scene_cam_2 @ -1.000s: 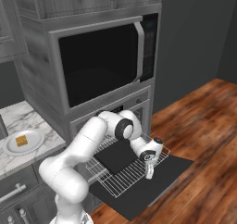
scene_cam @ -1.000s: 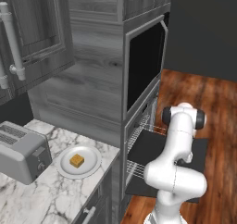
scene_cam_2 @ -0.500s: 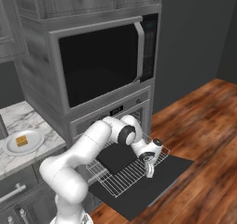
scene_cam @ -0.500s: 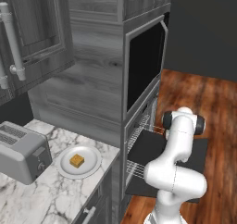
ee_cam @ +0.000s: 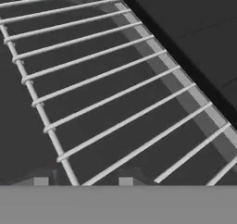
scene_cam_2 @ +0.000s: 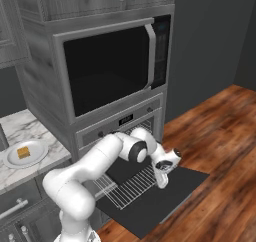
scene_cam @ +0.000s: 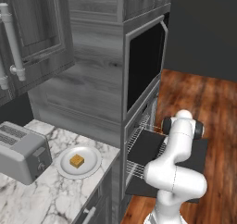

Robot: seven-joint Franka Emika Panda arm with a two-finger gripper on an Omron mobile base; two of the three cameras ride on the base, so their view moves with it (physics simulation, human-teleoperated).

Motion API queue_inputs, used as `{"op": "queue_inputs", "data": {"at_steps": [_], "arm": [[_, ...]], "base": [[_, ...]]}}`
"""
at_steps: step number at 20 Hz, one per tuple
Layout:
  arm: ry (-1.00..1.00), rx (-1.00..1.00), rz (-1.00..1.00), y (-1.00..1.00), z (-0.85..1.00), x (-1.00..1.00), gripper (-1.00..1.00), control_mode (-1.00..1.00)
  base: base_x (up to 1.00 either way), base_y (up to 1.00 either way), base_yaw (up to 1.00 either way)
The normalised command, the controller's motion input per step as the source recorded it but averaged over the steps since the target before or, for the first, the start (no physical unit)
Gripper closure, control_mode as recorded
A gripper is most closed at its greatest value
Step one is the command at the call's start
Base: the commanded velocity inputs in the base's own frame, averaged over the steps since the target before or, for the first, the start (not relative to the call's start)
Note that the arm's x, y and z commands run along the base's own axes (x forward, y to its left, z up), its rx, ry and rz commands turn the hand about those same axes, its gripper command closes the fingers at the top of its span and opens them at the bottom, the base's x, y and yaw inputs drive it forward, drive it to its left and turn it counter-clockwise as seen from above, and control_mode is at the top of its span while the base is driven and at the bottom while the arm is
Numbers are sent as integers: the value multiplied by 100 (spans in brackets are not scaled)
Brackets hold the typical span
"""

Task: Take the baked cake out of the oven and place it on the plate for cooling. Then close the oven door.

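The baked cake, a small golden-brown block, lies on the round white plate on the marble counter. The grey oven stands with its oven door folded down flat and a wire rack pulled out over it. My gripper points down at the rack's front right part, just above the wires, far from the cake. It is open, and one rack wire runs up between its two tips.
A toaster stands left of the plate. A dark flat tray sits on the back part of the rack. The big black-glass unit is above the oven. Wooden floor spreads to the right of the door.
The jaws have stayed open. The hand has stayed over the same part of the rack, and the cake and plate have not moved.
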Motion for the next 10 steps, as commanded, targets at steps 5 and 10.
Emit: {"op": "queue_inputs", "data": {"at_steps": [5,10], "arm": [[-21,0,7,65,-44,4,-100,-100],[-33,0,1,84,-47,0,-100,-100]], "base": [[0,0,0],[0,0,0]]}}
